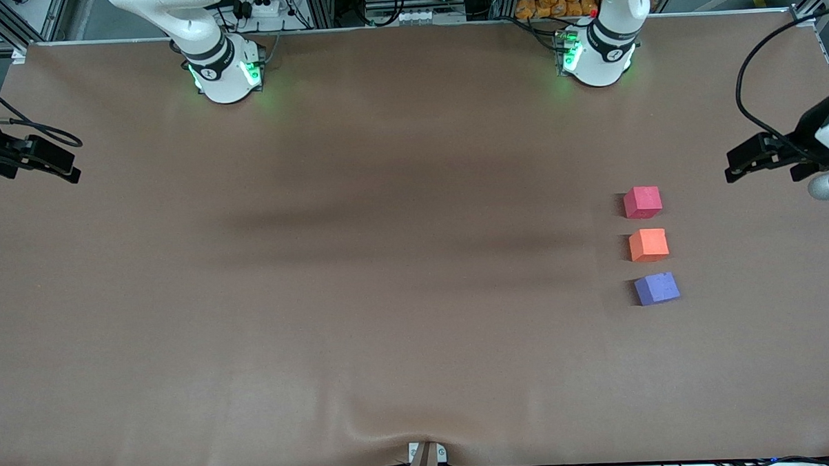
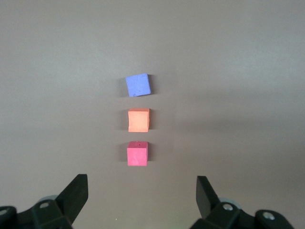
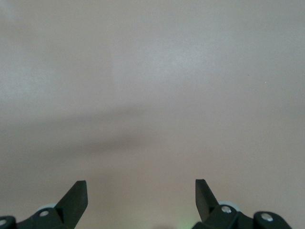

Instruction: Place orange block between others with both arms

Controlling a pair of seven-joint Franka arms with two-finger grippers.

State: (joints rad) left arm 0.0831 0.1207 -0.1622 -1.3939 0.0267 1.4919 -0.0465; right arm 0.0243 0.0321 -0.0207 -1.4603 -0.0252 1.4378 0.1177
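Three small foam cubes stand in a row toward the left arm's end of the table. The orange block [image 1: 648, 245] [image 2: 138, 119] sits in the middle. The pinkish-red cube [image 1: 642, 202] [image 2: 137, 153] is farther from the front camera, and the purple-blue cube [image 1: 656, 288] [image 2: 138, 85] is nearer to it. Small gaps separate them. My left gripper [image 1: 750, 162] [image 2: 141, 183] hangs high above the table beside the row, open and holding nothing. My right gripper [image 1: 53, 163] [image 3: 141, 187] hangs open and empty over bare table at the right arm's end.
The brown table cover [image 1: 389, 296] has a wrinkle at its front edge by a small bracket [image 1: 426, 457]. Both arm bases [image 1: 226, 74] [image 1: 598, 57] stand along the edge farthest from the front camera. Cables and racks lie past that edge.
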